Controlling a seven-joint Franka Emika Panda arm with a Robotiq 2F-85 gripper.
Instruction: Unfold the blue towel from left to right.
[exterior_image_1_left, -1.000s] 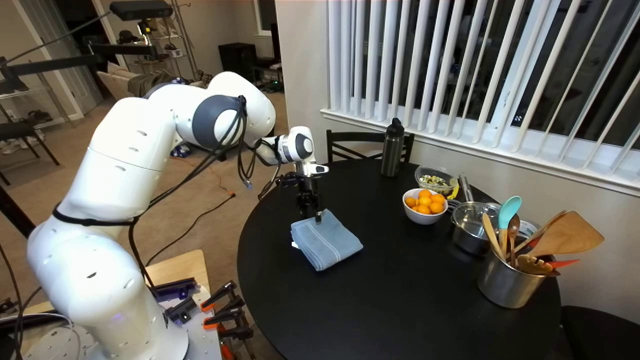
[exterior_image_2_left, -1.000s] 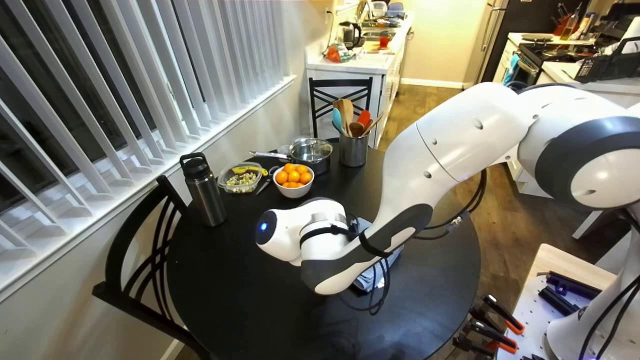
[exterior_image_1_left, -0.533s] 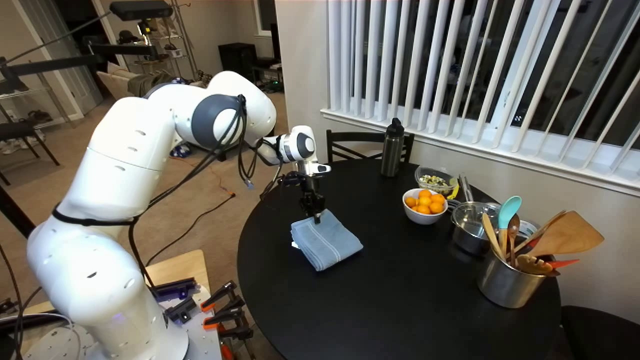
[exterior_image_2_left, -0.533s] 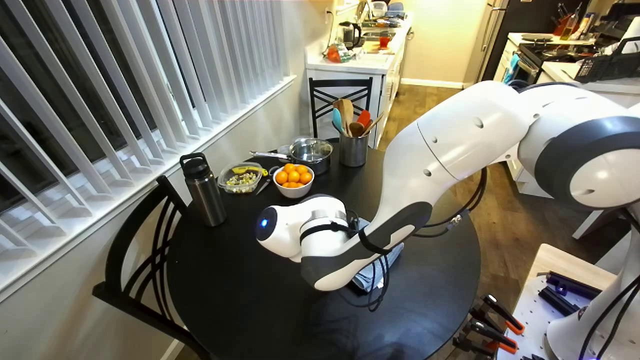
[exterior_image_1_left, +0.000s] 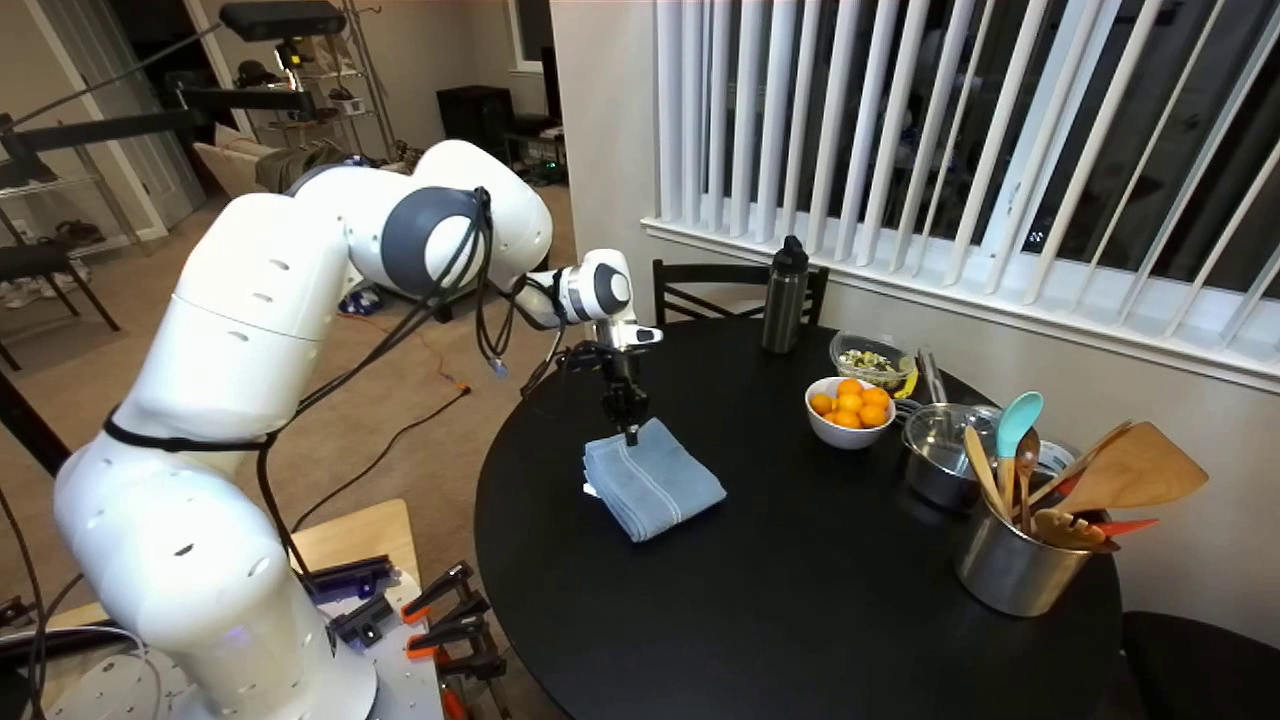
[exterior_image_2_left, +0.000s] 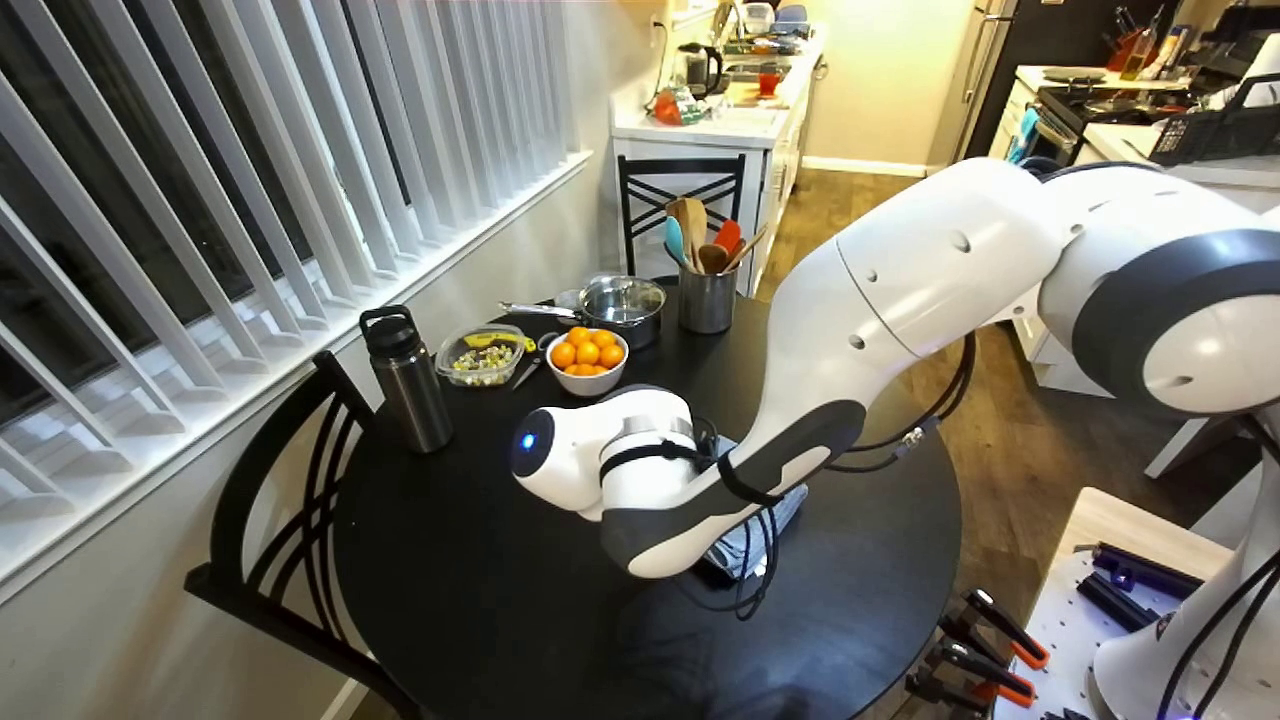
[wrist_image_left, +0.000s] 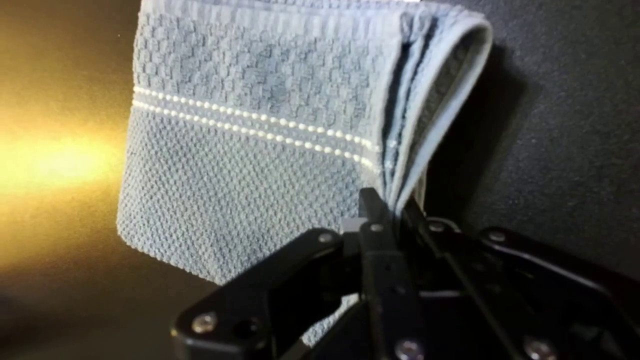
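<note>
Pincer (wrist_image_left: 391, 204), one, black: fingers (wrist_image_left: 374, 205) close together, pinching the layered edge of the blue towel (wrist_image_left: 240, 185) at its right side in the wrist view. Layers caught: number cannot be told. Just beyond the pinch, one layer bows out to the right (a narrow loop, dark within). Blue towel, one: folded, two white lines across it, lying on the left part of the black table (exterior_image_1_left: 800, 600) in an exterior view, the pincer at its far edge. White bowl (exterior_image_1_left: 845, 437), one: to the right, apart.
</note>
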